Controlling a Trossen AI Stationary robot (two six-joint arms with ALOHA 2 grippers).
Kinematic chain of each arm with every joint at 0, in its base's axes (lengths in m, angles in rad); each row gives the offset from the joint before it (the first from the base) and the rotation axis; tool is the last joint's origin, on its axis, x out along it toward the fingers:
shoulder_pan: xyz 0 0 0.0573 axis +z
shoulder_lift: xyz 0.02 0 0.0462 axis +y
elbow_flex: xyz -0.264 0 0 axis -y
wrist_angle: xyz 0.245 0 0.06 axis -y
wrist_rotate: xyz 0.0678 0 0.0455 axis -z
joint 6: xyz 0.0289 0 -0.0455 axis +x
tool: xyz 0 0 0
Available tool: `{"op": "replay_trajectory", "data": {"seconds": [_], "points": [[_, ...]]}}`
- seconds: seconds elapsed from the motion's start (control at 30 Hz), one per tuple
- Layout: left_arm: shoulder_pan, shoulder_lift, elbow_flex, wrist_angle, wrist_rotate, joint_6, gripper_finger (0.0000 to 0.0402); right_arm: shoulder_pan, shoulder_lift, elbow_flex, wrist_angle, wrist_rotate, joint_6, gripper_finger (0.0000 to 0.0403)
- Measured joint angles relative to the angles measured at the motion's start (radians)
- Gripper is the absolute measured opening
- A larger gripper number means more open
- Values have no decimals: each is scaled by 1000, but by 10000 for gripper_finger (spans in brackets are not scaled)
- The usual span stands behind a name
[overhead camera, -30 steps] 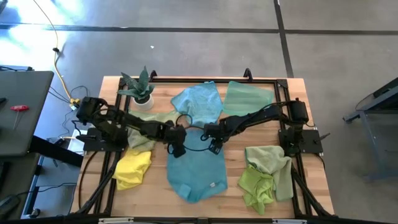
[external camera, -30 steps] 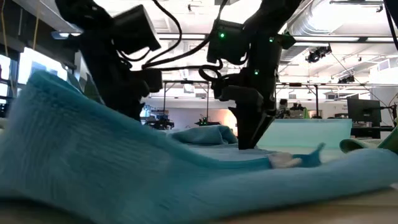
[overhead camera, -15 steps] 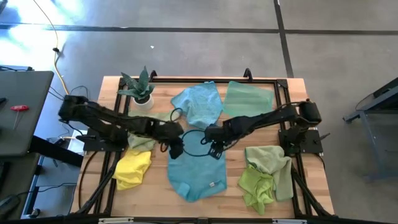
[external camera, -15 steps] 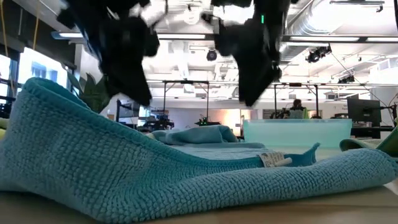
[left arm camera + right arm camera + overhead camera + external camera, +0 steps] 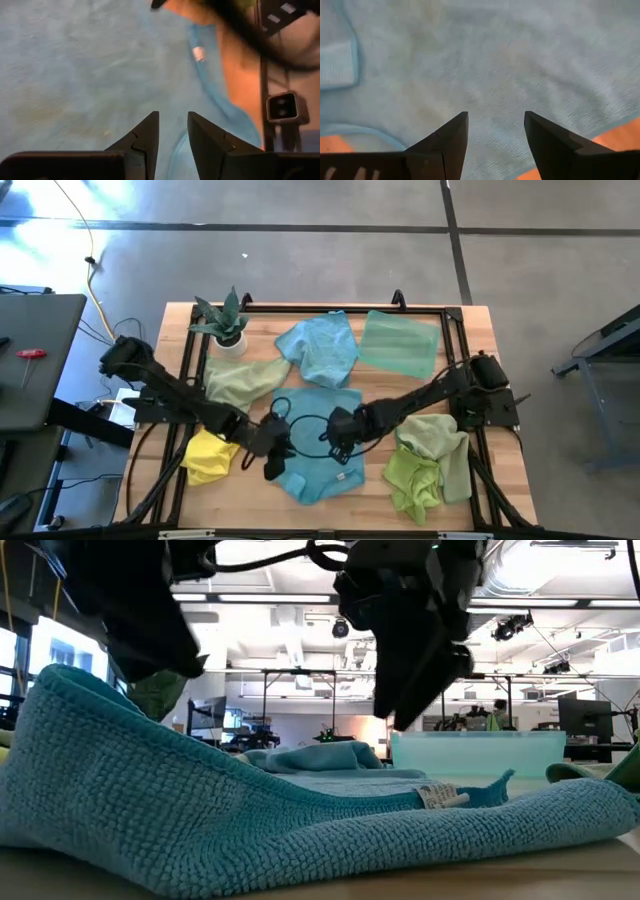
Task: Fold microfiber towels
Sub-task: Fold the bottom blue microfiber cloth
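Note:
A blue microfiber towel (image 5: 318, 442) lies spread on the wooden table, near its front edge, with a white label (image 5: 441, 797) at one border. My left gripper (image 5: 272, 467) hovers open over the towel's left part (image 5: 75, 65), fingers slanting down, a narrow gap between them. My right gripper (image 5: 340, 448) hovers open over the towel's middle (image 5: 495, 60), pointing steeply down. Nothing is between either pair of fingers (image 5: 145, 132) (image 5: 450, 132). In the low view both grippers hang clear above the towel (image 5: 200, 810).
A light blue towel (image 5: 320, 345) and a mint green bin (image 5: 400, 345) lie at the back. A sage green towel (image 5: 243, 380) and a yellow one (image 5: 210, 455) lie left, crumpled green towels (image 5: 430, 460) right. A potted plant (image 5: 225, 325) stands back left.
Both grippers have gone toward the table's near edge and risen a little, passing from the blue towel's far border to above its near half. The left has turned somewhat. Both have stayed open. The towel lies where it was.

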Motion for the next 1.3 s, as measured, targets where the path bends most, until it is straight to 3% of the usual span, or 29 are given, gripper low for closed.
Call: {"op": "replay_trajectory", "data": {"seconds": [0.13, 0.27, 0.37, 0.53, 0.8, 0.93, 1.07, 1.2, 1.3], "points": [[-37, 105, 0, 151, -67, -34, 91, 27, 36, 0, 38, 30, 41, 188], [-55, 203, 12, 317, -68, -39, 91, 30, 73, 0, 51, 41, 70, 188], [-69, 266, 44, 340, -64, -40, 91, 28, 95, 0, 57, 52, 71, 188], [-107, 348, 110, 336, -33, -53, 91, 21, 109, 0, 52, 54, 63, 188], [-162, 356, 140, 242, 4, -149, 91, 14, 109, 1, 42, 74, -9, 188], [-211, 356, 137, 111, 80, -260, 91, 14, 109, 1, 35, 76, -27, 188], [-301, 343, 138, 87, 133, -403, 91, 14, 109, 1, 19, 73, -47, 188], [-391, 329, 179, 112, 85, -574, 91, 12, 109, 1, 15, 74, -53, 188], [-438, 329, 234, 70, -5, -605, 91, 7, 109, 1, 17, 88, -56, 188]]}}
